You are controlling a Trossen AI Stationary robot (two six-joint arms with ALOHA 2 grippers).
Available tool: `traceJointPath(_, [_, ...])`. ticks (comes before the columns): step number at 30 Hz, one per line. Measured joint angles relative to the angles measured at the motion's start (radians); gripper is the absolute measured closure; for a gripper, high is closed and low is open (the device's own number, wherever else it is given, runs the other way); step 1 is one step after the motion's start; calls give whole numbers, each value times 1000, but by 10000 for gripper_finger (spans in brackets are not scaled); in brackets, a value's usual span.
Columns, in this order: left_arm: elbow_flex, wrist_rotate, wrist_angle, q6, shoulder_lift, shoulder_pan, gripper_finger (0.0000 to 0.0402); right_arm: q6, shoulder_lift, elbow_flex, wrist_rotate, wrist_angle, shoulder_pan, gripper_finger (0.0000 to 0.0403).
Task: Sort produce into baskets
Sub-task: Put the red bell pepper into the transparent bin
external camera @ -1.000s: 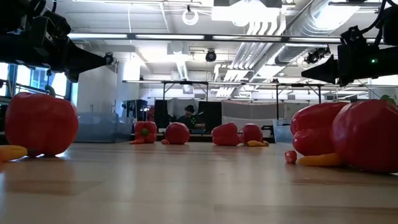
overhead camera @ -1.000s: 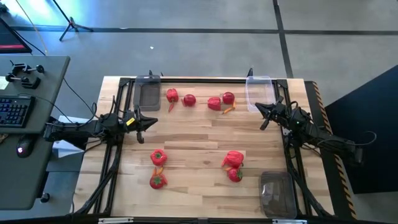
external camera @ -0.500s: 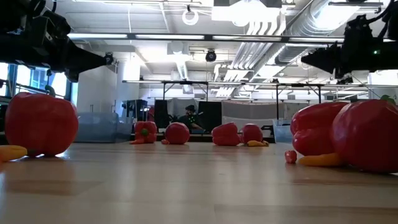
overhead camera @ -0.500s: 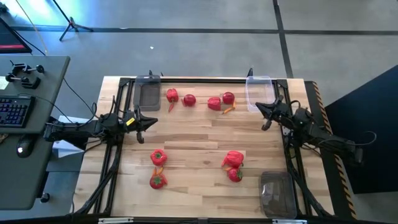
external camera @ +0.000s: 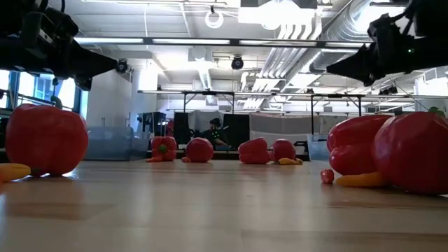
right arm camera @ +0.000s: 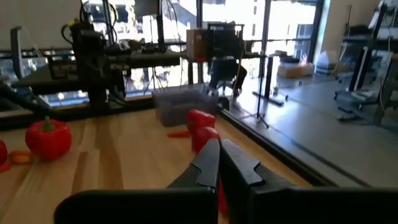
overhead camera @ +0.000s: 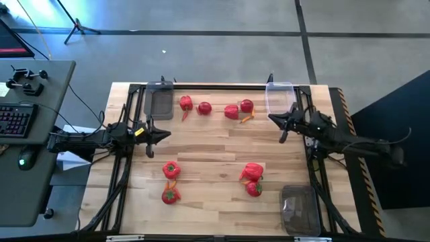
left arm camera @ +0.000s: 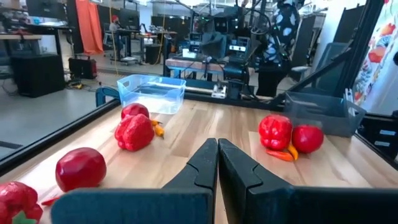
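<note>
The produce lies in three groups on the wooden table. A far row holds a pepper [overhead camera: 185, 103], a tomato [overhead camera: 204, 107], a pepper [overhead camera: 231, 111], a tomato [overhead camera: 246, 105] and a carrot [overhead camera: 247, 118]. A near-left group has a tomato [overhead camera: 170, 169] [overhead camera: 169, 195] and a pepper. A near-right group has a pepper [overhead camera: 252, 171] and a tomato [overhead camera: 253, 189]. The baskets stand at far left [overhead camera: 161, 101], far right [overhead camera: 281, 99] and near right [overhead camera: 299, 208]. My left gripper [overhead camera: 166, 134] [left arm camera: 217, 146] is shut and empty at mid-left. My right gripper [overhead camera: 271, 119] [right arm camera: 219, 146] is shut and empty beside the far-right basket.
A black frame [overhead camera: 201, 86] runs along the table's far edge and down both sides. The middle of the table [overhead camera: 215, 144] between the two grippers is bare wood. A desk with a keyboard [overhead camera: 17, 121] stands left of the table.
My right gripper has gone a little toward the table's left edge, reaching out past the far-right basket toward the far row of produce, still shut. No produce has moved.
</note>
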Motion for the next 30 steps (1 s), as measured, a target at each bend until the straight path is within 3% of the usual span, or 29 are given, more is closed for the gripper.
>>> traceJointPath(8, [0, -1, -1, 27, 0, 0, 402, 4, 269, 100, 10, -1, 27, 385])
traceJointPath(20, [0, -2, -1, 119, 0, 0, 401, 0, 729, 390, 48, -32, 27, 197])
traceJointPath(24, [0, -17, 0, 138, 0, 0, 402, -12, 867, 510, 48, -155, 6, 161])
traceJointPath(30, [0, -62, -1, 139, 0, 0, 401, -116, 1027, 695, 50, -414, -21, 155])
